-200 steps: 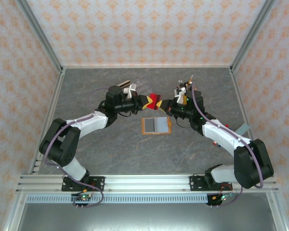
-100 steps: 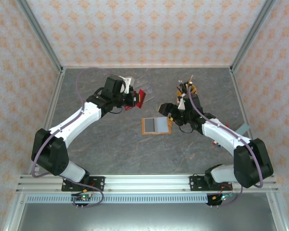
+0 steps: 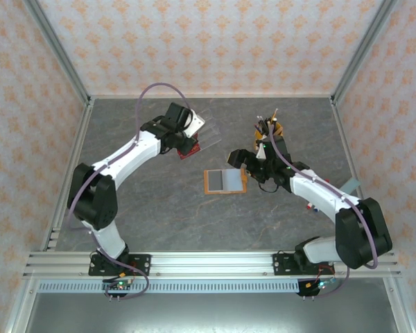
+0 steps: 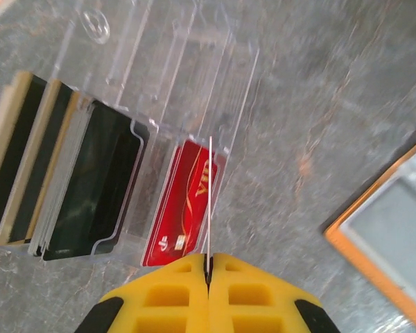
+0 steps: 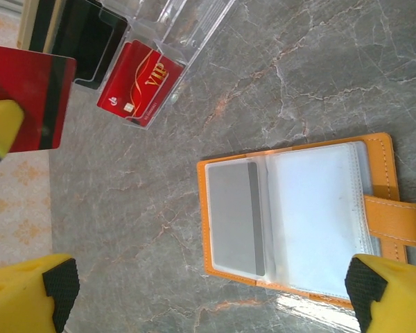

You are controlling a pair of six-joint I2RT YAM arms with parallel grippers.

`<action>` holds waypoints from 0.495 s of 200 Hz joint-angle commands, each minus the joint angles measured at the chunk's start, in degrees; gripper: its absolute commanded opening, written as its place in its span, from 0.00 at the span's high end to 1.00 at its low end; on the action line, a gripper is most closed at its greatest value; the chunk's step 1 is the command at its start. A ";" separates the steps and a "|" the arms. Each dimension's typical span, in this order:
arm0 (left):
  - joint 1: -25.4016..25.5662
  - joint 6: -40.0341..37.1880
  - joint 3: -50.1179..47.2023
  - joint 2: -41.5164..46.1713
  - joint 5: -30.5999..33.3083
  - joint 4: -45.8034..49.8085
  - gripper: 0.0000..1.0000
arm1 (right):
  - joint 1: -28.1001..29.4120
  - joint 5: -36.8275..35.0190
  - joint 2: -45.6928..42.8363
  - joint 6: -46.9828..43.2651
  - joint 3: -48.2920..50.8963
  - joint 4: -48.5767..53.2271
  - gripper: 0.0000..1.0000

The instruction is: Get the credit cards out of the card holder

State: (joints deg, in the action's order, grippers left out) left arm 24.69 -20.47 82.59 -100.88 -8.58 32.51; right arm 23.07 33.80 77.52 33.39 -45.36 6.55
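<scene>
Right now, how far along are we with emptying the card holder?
Done: a red VIP card and black cards stand in the clear rack. In hand: the left hand is shut on another red card, at the rack. Left: what looks like a grey card sits in a sleeve of the open card holder; the right hand hangs open above it.

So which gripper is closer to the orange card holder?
Right. The right gripper sits at the card holder's right edge; the left gripper is farther, by the clear rack.
</scene>
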 commanded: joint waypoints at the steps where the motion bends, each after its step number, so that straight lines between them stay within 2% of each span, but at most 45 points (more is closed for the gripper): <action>1: -0.52 -6.88 3.87 -2.96 3.01 4.21 1.00 | -0.11 -0.69 1.01 0.45 -2.36 0.44 0.00; 99: -2.93 -11.84 14.27 -16.19 -0.27 7.08 1.00 | -0.03 -0.66 1.23 1.77 -2.63 1.11 0.00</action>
State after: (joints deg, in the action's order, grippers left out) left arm 22.28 -29.87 94.08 -115.48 -8.51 36.88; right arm 23.07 33.82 78.72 34.46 -46.26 6.70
